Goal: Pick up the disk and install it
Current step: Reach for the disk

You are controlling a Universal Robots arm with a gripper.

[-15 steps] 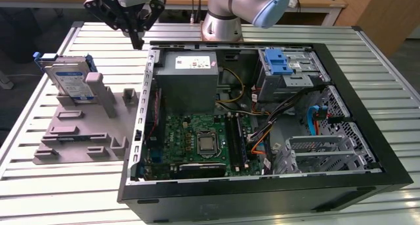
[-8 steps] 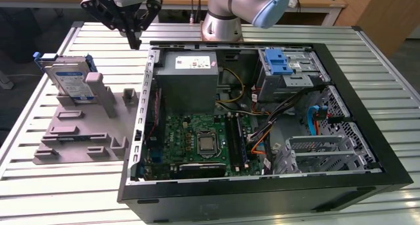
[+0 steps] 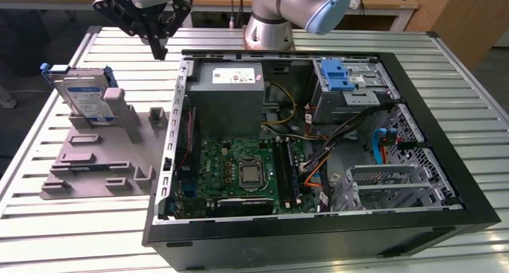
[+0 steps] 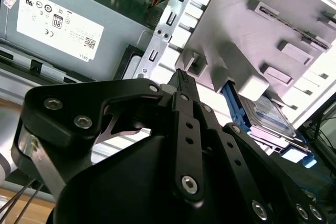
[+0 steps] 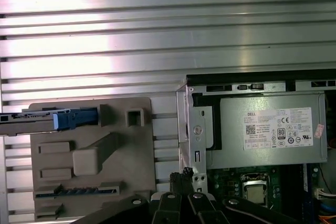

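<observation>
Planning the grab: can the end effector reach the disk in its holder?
Probably yes: the disk stands upright in the grey holder, top edge bare; the end effector hangs nearby, shut, nothing between them.

1. The disk (image 3: 82, 97) stands on edge in the holder (image 3: 104, 166). Above it is open air, but a post (image 3: 116, 106) stands against its face on the exterior view's right.
2. A narrow strip of table (image 3: 95, 225) separates holder and case (image 3: 302, 231). The gripper (image 3: 160, 51), fingers together, hangs over the strip's far end in the exterior view.
3. The case is open on top. Inside, power supply (image 3: 230, 100), cables (image 3: 350, 133) and cage (image 3: 354, 88) crowd the far half.
</observation>
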